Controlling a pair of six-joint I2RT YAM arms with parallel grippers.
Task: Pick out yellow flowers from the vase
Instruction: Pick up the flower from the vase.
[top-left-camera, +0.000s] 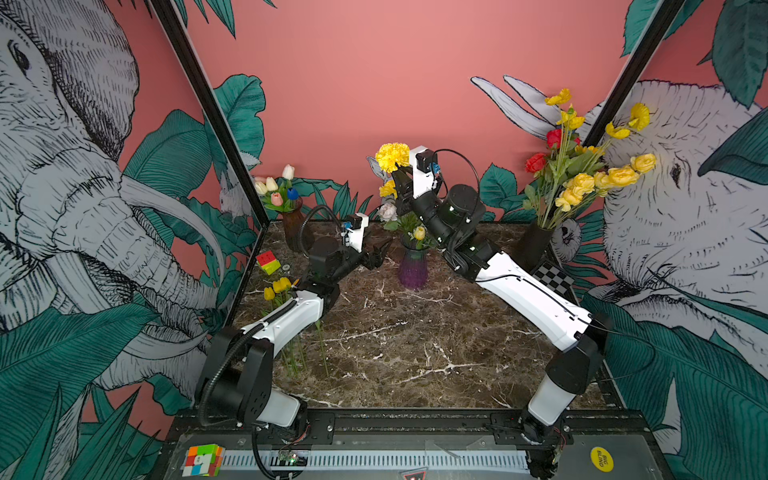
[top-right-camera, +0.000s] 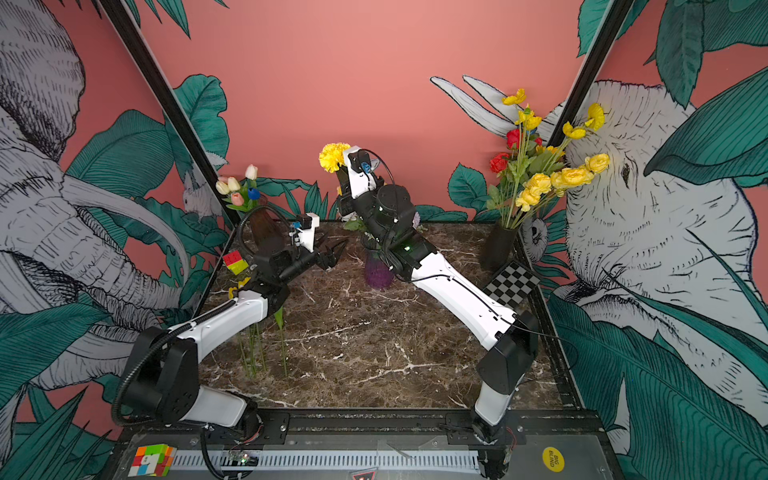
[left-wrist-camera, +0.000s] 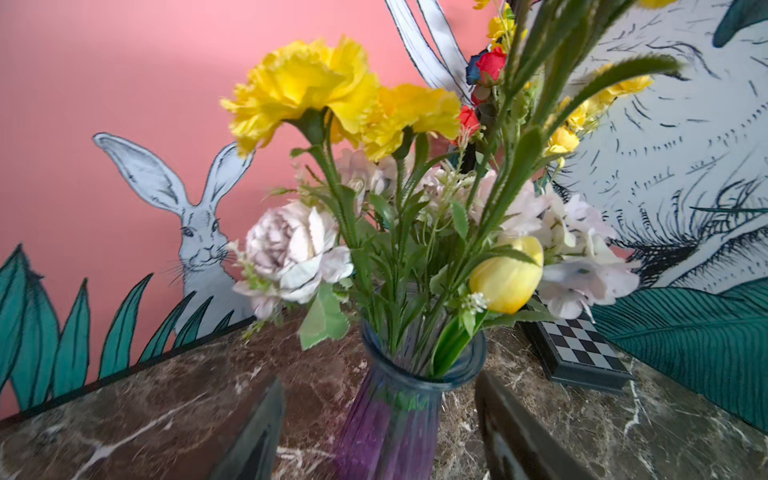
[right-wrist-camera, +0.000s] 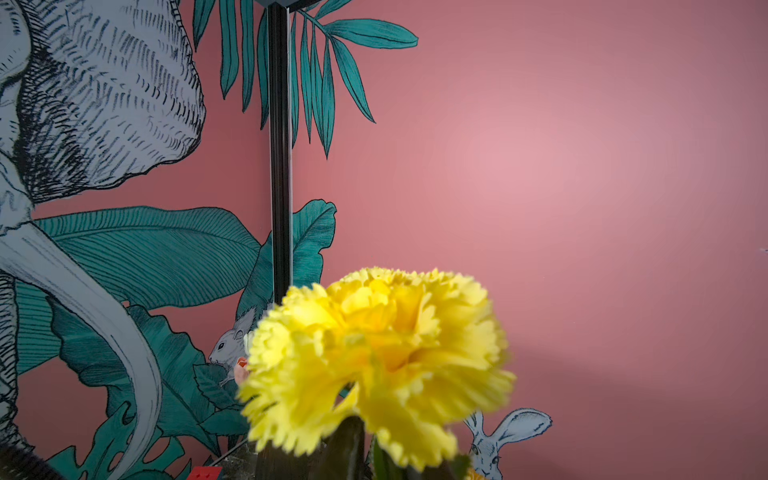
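Purple ribbed glass for the vase (top-left-camera: 412, 266), toward 12 o'clock on the marble desk (top-left-camera: 415, 345). Above it, at the right tool (top-left-camera: 400, 174): pinches narrow on the stem of a yellow carnation (top-left-camera: 392, 157), just under the bloom. At 9 o'clock of the vase, the left tool (top-left-camera: 380, 253): gapes wide, grips nothing. Inside the vase: two more yellow carnations (top-left-camera: 387, 189), single yellow tulip (top-left-camera: 419, 232), pale blooms (top-left-camera: 387, 211). At 9 o'clock on the desk, under the left arm (top-left-camera: 291, 316): yellow tulips (top-left-camera: 278, 286), lying flat.

vases (top-left-camera: 296, 232) (top-left-camera: 412, 268) (top-left-camera: 534, 249) 3 | puzzle cubes (top-left-camera: 268, 262) (top-left-camera: 202, 460) 2 | checkerboard (top-left-camera: 552, 276) 1 | yellow carnations (left-wrist-camera: 299, 83) (left-wrist-camera: 411, 112) 3 | arms (top-left-camera: 291, 316) (top-left-camera: 528, 299) 2
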